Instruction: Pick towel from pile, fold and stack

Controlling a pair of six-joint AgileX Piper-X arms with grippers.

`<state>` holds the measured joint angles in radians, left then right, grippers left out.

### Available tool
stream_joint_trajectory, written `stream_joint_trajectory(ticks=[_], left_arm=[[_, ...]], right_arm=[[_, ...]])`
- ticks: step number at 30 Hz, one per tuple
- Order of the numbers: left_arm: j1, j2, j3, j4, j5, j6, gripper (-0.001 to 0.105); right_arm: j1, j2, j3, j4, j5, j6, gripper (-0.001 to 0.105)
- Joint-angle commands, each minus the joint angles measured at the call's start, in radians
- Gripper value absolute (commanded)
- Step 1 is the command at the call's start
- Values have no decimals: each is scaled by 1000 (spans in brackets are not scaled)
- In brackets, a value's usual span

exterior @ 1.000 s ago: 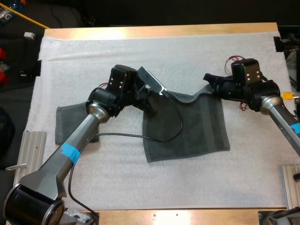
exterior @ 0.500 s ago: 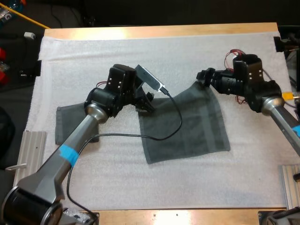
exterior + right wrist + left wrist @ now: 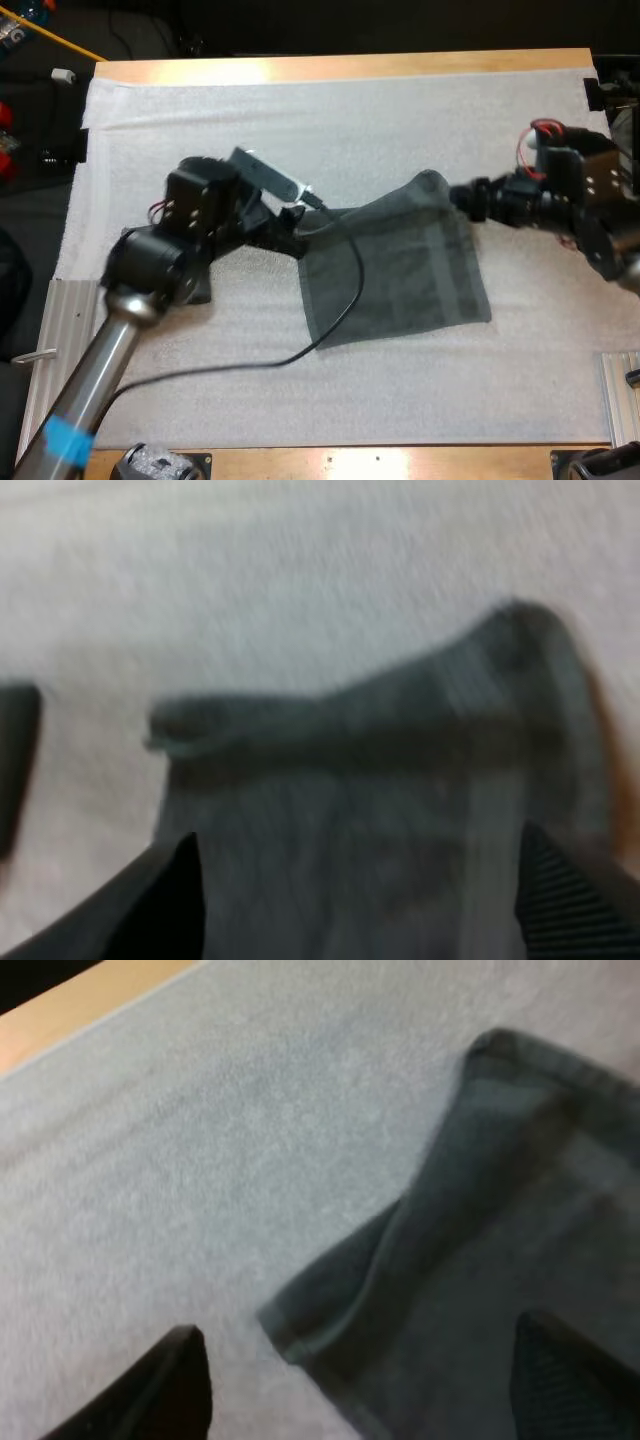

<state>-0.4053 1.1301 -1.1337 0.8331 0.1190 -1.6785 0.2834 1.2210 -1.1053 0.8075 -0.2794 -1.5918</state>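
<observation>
High view, change: the left gripper (image 3: 290, 238) and the right gripper (image 3: 462, 197) have let go of the far corners and drawn back outward. The dark grey-green cloth towel (image 3: 400, 270) lies spread on the white textured mat (image 3: 300, 120), its far right corner humped.
High view, meaning: spreading looks about done; folding not yet begun.
Left wrist view, pose: fingers (image 3: 180, 1385) wide apart, released, high above the towel's rumpled corner.
Right wrist view, pose: fingers (image 3: 565, 900) apart, grasping nothing, facing the humped edge.

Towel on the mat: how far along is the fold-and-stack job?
Done: one towel lies spread on the mat, far edge rumpled. In hand: nothing; left gripper and right gripper stand open at its far corners. Left: fold, then stack.
</observation>
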Motion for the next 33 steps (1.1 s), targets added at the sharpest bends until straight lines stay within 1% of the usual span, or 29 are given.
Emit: stream_joint_trajectory(ticks=[1,2,5,8,14,18,21,24,26,30,33], left_arm=[[2,-32,-3,24,20,-41,61],[2,-57,-3,41,34,-53,61],[2,-112,-3,90,52,-80,61],[2,-168,-3,152,57,-96,61],[2,-247,-3,266,57,-100,61],[2,-285,19,300,60,-126,61],[2,-331,83,303,115,-171,61],[2,-368,159,303,139,-220,61],[2,-388,198,303,143,-231,61],[2,-416,275,299,147,-236,61],[2,-416,307,299,147,-236,61]], right_arm=[[-1,-34,-5,57,15,-38,64],[-1,-60,-5,95,18,-57,64],[-1,-121,-5,170,20,-73,64],[-1,-169,-5,235,22,-73,64],[-1,-261,-5,355,37,-73,64],[-1,-302,-3,416,37,-73,64],[-1,-328,17,439,37,-73,64],[-1,-338,54,441,43,-73,64],[-1,-338,82,433,57,-73,64],[-1,-331,174,358,110,-70,64],[-1,-309,242,291,146,-61,64]])
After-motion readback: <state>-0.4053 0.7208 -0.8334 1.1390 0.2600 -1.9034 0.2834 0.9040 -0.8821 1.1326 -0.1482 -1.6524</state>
